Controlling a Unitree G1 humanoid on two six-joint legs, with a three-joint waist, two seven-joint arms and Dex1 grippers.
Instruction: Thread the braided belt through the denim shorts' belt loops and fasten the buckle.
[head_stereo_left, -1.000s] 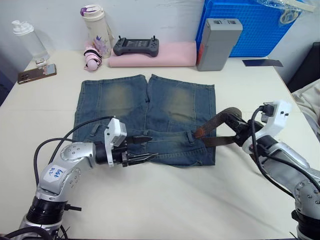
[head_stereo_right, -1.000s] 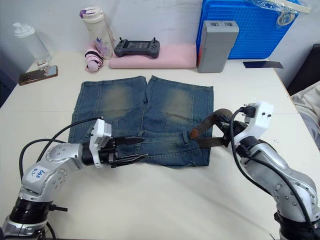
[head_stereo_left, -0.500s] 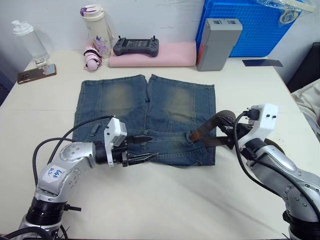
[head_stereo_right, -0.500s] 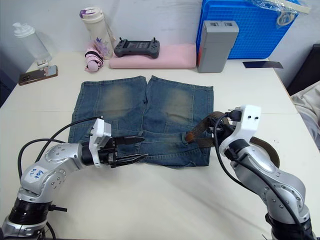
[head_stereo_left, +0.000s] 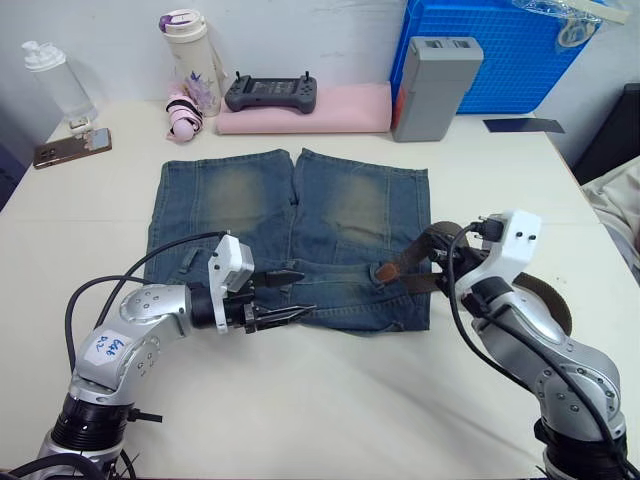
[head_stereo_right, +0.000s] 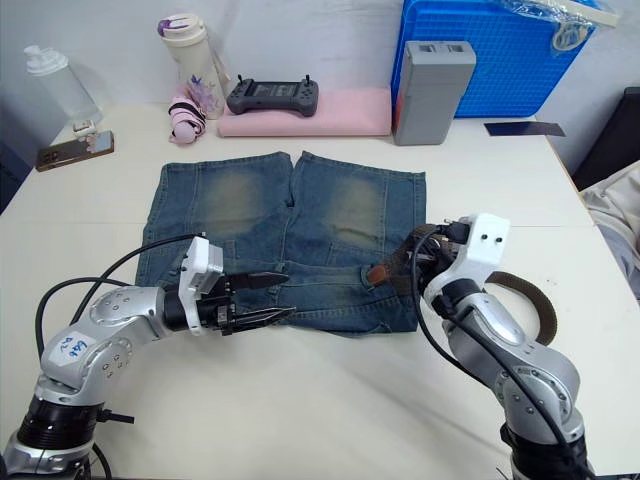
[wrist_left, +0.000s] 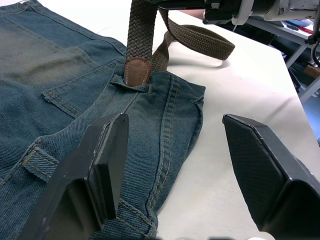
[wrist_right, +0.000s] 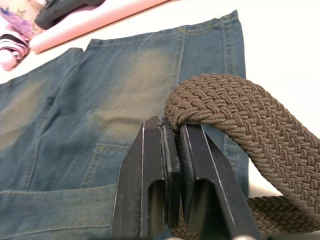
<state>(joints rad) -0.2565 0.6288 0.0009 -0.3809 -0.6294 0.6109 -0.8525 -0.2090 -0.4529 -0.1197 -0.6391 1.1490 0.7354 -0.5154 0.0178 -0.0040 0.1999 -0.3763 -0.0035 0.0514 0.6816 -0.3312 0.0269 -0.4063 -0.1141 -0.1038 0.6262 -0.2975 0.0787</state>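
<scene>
1. The right tool (wrist_right: 172, 150) is clamped tight on the braided belt (wrist_right: 235, 120), pinching a fold of it at about 3 o'clock of the denim shorts (head_stereo_left: 290, 235).
2. The belt's tan tip (wrist_left: 137, 70) sits at a belt loop (wrist_left: 131, 83) on the waistband; a pull at a bad angle could drag it back out or bunch the denim.
3. The left tool (head_stereo_left: 285, 293) is spread wide and holds nothing, over the waistband at 7 o'clock; with nothing pinning the shorts, they may slide.
4. The pale desk (head_stereo_left: 350, 400) carries bottles, a phone, a controller (head_stereo_left: 272, 93), a grey box and a blue crate (head_stereo_left: 500, 50) along 12 o'clock.
</scene>
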